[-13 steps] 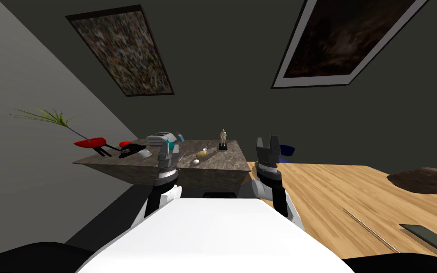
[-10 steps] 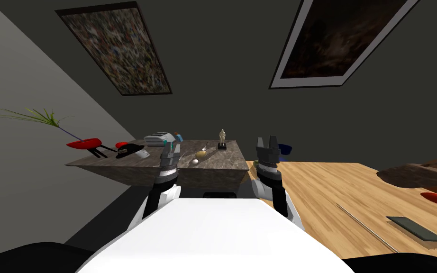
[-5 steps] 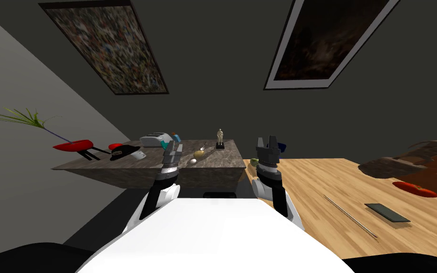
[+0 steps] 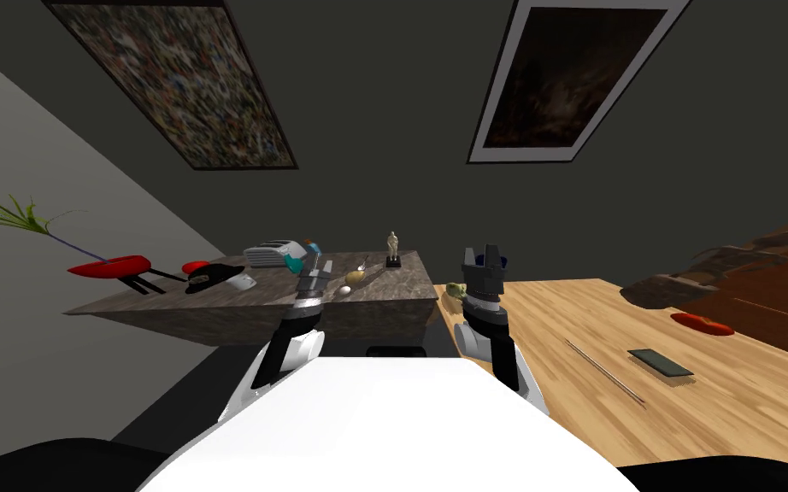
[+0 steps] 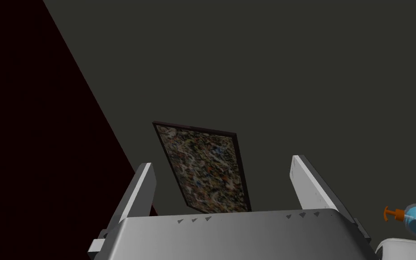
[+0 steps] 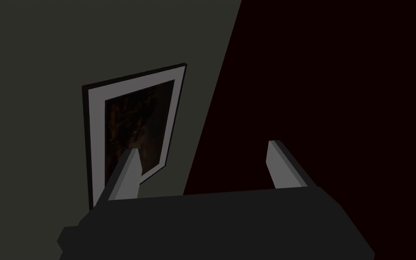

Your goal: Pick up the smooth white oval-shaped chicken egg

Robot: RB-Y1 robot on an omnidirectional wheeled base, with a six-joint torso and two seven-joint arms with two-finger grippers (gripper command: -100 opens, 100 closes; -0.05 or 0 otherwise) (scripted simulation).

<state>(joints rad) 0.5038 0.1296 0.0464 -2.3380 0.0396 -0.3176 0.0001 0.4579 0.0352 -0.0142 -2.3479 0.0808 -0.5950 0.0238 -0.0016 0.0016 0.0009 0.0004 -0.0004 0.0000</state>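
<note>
The small white egg (image 4: pixel 345 290) lies on a brown stone-topped table (image 4: pixel 213 299) near its front edge, in the head view. A yellowish round fruit (image 4: pixel 354 278) sits just behind it. My left gripper (image 4: pixel 317 272) is raised above the table, a little to the left of the egg, its fingers (image 5: pixel 139 192) open and empty. My right gripper (image 4: pixel 483 257) is held up off the table's right end, open with nothing between its fingers (image 6: pixel 281 164).
On the table stand a toaster (image 4: pixel 268 254), a blue pump bottle (image 4: pixel 311 249), a small statuette (image 4: pixel 392 245), a spoon (image 4: pixel 365 265), a black and white object (image 4: pixel 217 275) and a red dish with a plant (image 4: pixel 106 267). A wooden table top (image 4: pixel 572 342) spreads right, with a dark flat pad (image 4: pixel 659 362).
I have turned and moved, so the table and its things slid left and the items on the wooden table top slid left too. My left gripper has edged closer to the egg. Both grippers stay open.
</note>
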